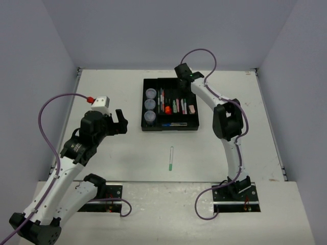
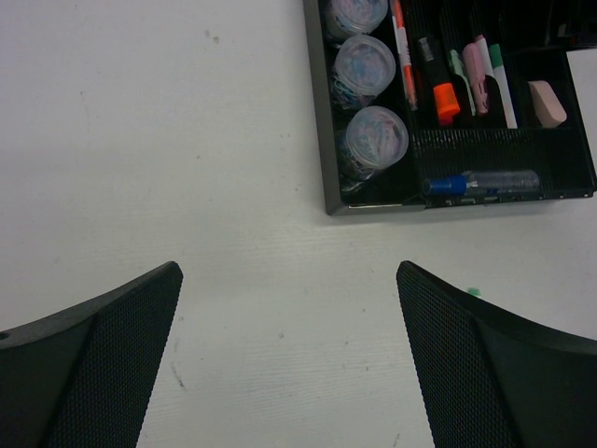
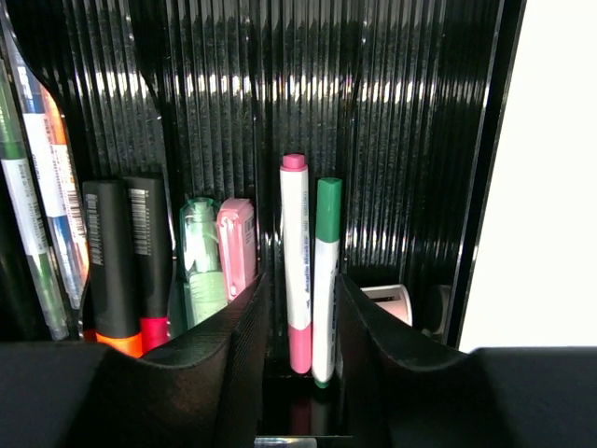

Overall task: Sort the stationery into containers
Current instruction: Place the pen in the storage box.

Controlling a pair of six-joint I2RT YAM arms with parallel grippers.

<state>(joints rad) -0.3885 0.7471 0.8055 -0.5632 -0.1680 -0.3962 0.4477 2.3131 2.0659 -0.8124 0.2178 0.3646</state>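
We see the black tray [image 1: 190, 126] lying toward the far edge of the table [image 1: 265, 132], about midway between the left and right edges. Three round pots [image 1: 149, 105] stand in a row in its wide slot on the left side. The narrow slots to their right hold pens and markers, among them an orange marker [image 2: 446, 99], and a pink eraser [image 2: 546, 104] lies nearest the right side. A blue-capped pen [image 2: 480, 182] lies crosswise in the slot along the tray's near wall.

One loose pen [image 1: 171, 158] with a green tip lies on the bare table between the tray and the near edge, apart from everything else.

The left gripper [image 2: 289, 364] hangs over the table left of the tray, toward the left edge, with its jaws wide and nothing between them.

The right gripper [image 3: 300, 299] reaches down into the far part of the tray. Its jaws stand narrow on either side of the lower ends of a pink pen [image 3: 295, 252] and a green pen [image 3: 326, 261], which lie side by side in one slot. We cannot tell whether the jaws press on them.
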